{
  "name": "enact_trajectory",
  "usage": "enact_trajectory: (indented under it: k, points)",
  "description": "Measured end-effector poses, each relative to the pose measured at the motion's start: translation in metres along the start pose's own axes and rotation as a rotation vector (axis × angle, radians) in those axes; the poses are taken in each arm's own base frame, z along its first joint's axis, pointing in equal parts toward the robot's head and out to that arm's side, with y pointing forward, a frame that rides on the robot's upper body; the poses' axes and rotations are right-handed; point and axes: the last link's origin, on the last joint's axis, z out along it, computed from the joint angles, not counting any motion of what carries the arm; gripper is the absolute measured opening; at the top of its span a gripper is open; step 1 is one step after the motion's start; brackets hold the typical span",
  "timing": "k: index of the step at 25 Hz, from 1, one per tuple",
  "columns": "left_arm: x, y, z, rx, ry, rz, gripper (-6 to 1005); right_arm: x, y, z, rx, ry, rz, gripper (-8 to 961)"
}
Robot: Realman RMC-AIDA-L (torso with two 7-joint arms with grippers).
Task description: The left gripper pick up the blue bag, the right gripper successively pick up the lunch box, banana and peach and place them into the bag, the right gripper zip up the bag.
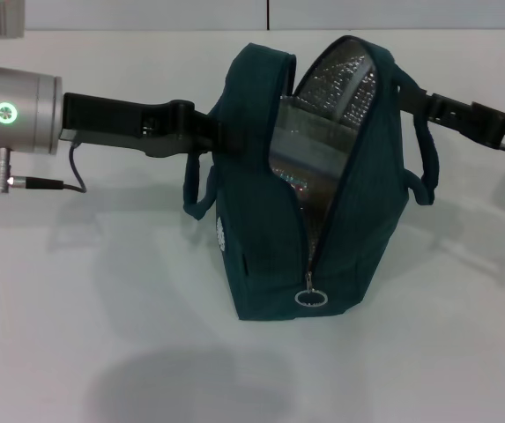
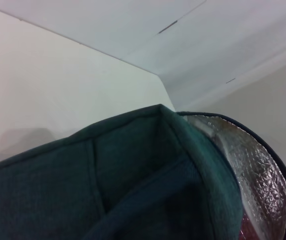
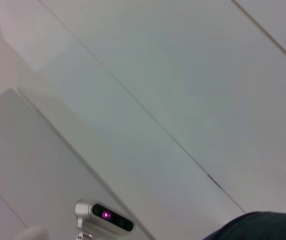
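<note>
Head view: the blue bag [image 1: 261, 185] stands on the white worktop [image 1: 102, 352], mouth gaping, zipper ring [image 1: 310, 298] low. The left pincer [image 1: 206, 132] pinches its left strap, likely to hold it open; the right pincer's state I cannot tell.

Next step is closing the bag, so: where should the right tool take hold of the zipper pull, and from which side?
Grip the ring zipper pull at the low front end of the blue bag, coming from the front; it hangs free there, clear of the fabric.
</note>
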Motion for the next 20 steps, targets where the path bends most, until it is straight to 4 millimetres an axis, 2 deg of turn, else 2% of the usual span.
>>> enact_trajectory:
  k: [4, 11, 20]
  points:
    - [-0.003, -0.003, -0.003, 0.004, 0.005, -0.005, 43, 0.001, 0.001, -0.009, 0.002, -0.024, 0.003, 657]
    - [-0.006, -0.005, -0.004, 0.010, 0.008, -0.012, 43, 0.010, 0.016, -0.028, -0.065, -0.034, -0.070, 731]
    - [-0.011, -0.011, -0.005, 0.023, 0.020, -0.029, 43, 0.051, 0.038, -0.052, -0.155, -0.018, -0.353, 727]
